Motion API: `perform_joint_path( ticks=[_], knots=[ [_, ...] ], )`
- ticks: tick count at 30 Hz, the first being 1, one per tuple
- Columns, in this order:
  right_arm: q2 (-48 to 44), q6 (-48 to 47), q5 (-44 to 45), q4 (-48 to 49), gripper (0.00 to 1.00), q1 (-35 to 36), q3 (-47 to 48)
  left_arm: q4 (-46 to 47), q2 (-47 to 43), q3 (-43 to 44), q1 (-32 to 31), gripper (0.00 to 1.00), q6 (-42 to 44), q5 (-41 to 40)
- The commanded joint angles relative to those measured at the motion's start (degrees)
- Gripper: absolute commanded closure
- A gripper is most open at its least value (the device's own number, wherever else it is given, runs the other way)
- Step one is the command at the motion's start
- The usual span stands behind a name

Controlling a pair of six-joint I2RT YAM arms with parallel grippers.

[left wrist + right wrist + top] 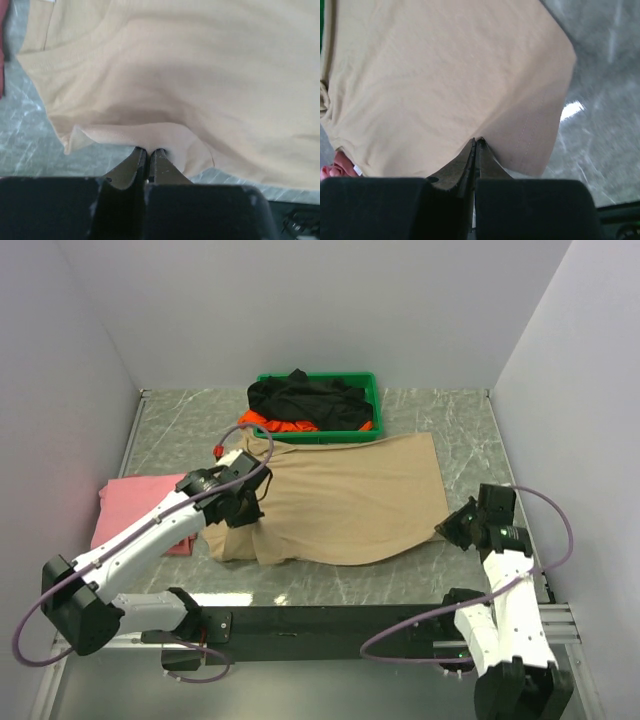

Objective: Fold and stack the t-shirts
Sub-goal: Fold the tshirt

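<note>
My left gripper is pinched tight on a rolled-over edge of the large beige cotton t-shirt, near its ribbed round neckline. My right gripper is likewise clamped on that shirt, at the near right corner beside the double-stitched hem. The shirt lies spread across the middle of the grey marbled table, mostly flat and softly creased. Its left end is bunched under my left wrist and its near right corner is drawn out towards my right fingers.

The pink cotton t-shirt lies in a flat folded slab on the table at the left, just beside the beige one. The crumpled black t-shirt sits heaped in the green plastic tray at the far edge, with the bright orange t-shirt showing beneath it.

In my right wrist view a small white tag peeks out at the beige shirt's lower left edge; anything printed on it is too small to read.
</note>
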Motion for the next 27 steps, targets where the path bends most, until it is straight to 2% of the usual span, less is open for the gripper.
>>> perform_joint_path(
  ticks=[1,4,7,17,23,27],
  knots=[
    [3.92,-1.26,-1.37,8.59,1.0,1.32,3.4,4.82,2.76,4.63,3.17,0.99,3.8,-0.94],
    [7.61,-1.96,0.48,10.44,1.0,1.76,4.72,5.61,5.31,6.57,4.58,0.99,4.16,-3.66],
    [11.56,-2.76,1.45,11.94,1.0,2.46,7.7,8.07,7.16,8.06,8.0,0.99,5.74,-2.88],
    [24.57,-4.25,3.3,17.74,1.0,4.05,13.68,14.65,16.03,13.52,13.63,0.99,8.64,-3.58],
    [33.45,-5.39,4.87,20.91,1.0,4.66,17.99,17.48,24.12,16.15,16.18,0.99,9.43,-3.22],
    [41.95,-7.58,7.16,19.42,1.0,4.84,22.55,19.49,30.52,18.52,18.73,0.99,9.7,-2.09]
  ],
)
